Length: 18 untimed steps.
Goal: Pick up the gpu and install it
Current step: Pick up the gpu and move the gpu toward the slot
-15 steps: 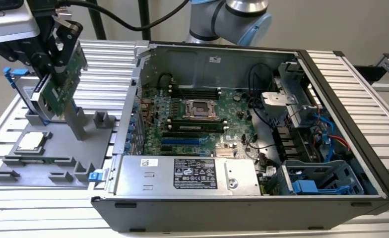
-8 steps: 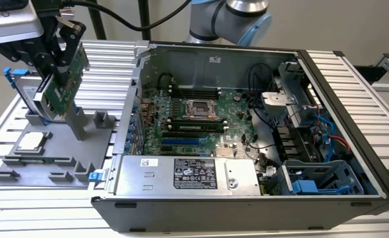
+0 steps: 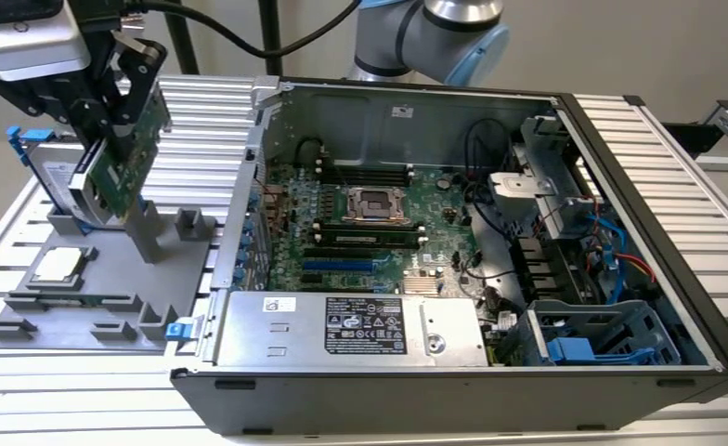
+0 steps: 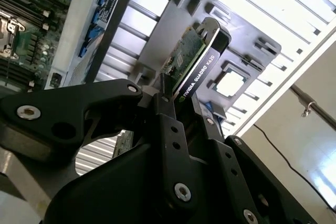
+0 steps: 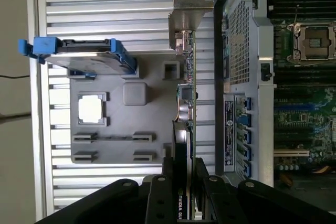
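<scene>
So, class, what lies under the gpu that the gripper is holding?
Below the gpu, in the first wrist view, lies the grey tray's edge nearest the computer case, on the slatted table. The card covers the strip directly beneath it.

Ribbed aluminium table [image 3: 668,139], plain grey wall [image 3: 637,42] behind. Second wrist view: pale glossy floor [image 4: 310,161], strong glare on it, black cable [image 4: 269,141] trailing across.
</scene>
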Tool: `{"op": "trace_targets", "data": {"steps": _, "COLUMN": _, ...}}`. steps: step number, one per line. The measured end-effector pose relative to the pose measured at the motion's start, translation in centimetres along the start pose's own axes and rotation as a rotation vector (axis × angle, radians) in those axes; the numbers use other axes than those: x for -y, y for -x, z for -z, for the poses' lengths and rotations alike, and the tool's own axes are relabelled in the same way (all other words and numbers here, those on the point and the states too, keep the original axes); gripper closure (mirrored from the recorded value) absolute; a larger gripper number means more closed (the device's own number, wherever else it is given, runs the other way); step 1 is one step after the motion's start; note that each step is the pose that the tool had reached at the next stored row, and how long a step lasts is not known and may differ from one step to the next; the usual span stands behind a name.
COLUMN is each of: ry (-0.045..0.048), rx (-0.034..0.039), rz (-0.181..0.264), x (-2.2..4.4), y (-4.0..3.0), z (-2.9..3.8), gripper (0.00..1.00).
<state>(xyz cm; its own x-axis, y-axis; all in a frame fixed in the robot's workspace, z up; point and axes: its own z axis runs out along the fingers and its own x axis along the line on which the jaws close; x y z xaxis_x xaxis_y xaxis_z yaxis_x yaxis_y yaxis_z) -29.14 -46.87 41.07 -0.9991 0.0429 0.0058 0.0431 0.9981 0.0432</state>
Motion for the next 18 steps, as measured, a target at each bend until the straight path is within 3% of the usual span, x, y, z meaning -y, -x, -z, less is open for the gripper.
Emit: {"op": "trace_targets", "data": {"steps": 18, "ry": 0.0, "rx": 0.0, "rz": 0.0, "x": -0.05, "y": 1.18, "z": 0.0, "gripper": 1.0}}
